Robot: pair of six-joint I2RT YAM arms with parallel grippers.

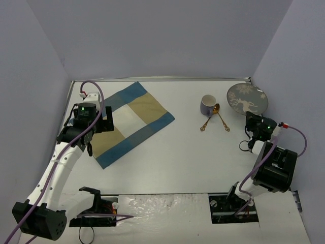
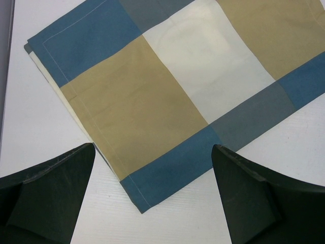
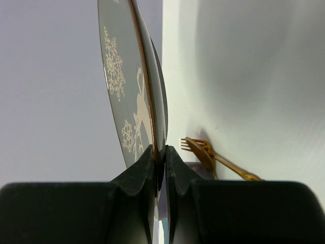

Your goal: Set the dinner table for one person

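Looking from above, you saw the grey plate (image 1: 247, 98) at the far right of the white bench (image 1: 193, 157) that carried everything, only your right wrist view showed the right pincer (image 3: 160, 152) clamped on its rim, left pincer (image 2: 153, 147) spread wide over a corner of the striped placemat (image 2: 167, 86).

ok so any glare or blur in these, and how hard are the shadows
Top view: even soft light, faint shadows by the cup and plate, only small glints. Left wrist: placemat sharp down to its stitching, the dark fingers slightly soft. Right wrist: plate rim crisp in the right gripper, no hot spots; the fork behind is a little soft, with a dim shadow.
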